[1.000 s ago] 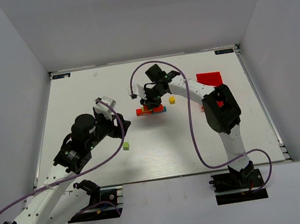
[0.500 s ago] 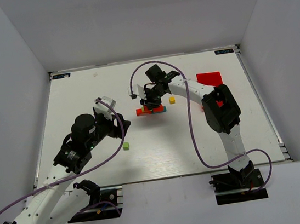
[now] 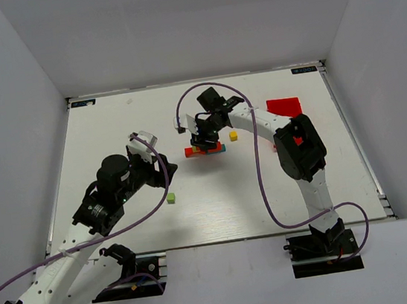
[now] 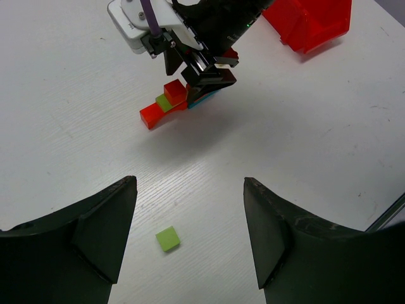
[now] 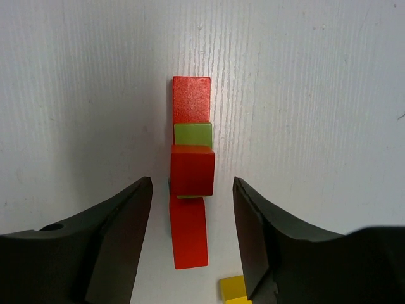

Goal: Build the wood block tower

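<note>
- The tower [image 3: 205,150] stands on the white table [image 3: 110,127]: a long red bar [image 5: 190,237] lies at the bottom, with a teal edge showing beside it.
- A green cube [image 5: 193,133] and a red cube [image 5: 192,170] sit on the bar, touching each other.
- The right gripper [image 3: 204,140] hangs over the tower, fingers spread to either side of the red cube and clear of it.
- The left gripper [image 4: 190,183] is nearer than the tower, spread wide and holding nothing.
- A loose green cube [image 3: 170,197] lies near-left of the tower, under the left gripper.
- A yellow cube [image 3: 233,136] lies just right of the tower.
- The red tray [image 3: 284,105] sits far-right of the tower; its contents cannot be made out.
</note>
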{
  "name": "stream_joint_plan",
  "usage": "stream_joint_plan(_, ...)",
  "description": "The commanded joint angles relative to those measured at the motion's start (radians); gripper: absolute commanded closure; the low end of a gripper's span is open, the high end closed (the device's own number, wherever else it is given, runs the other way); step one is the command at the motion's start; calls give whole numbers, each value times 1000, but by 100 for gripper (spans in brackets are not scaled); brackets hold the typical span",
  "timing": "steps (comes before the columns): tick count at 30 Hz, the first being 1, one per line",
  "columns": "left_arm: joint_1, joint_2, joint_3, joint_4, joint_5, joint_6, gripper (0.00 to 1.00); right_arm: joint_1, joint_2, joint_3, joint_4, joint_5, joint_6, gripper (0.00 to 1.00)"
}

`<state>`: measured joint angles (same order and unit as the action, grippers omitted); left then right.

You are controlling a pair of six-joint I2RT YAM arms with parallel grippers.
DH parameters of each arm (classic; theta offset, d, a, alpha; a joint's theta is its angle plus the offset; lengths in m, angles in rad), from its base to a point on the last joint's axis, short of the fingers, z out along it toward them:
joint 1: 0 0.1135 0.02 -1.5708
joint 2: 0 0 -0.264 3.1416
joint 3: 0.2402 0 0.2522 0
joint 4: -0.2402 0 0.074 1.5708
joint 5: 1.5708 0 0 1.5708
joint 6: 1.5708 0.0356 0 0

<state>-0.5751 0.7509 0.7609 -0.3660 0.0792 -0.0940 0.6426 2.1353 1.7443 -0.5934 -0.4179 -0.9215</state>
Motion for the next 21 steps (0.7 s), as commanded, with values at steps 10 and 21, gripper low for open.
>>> stream_joint_plan(10,4,-7,-5,10,13,4,22,-15,-199,-95,40,-29,4,33)
stream_joint_plan(21,4,135,-2,-24,-9,-27,100,-178,-355,-316,115,65,-85,100)
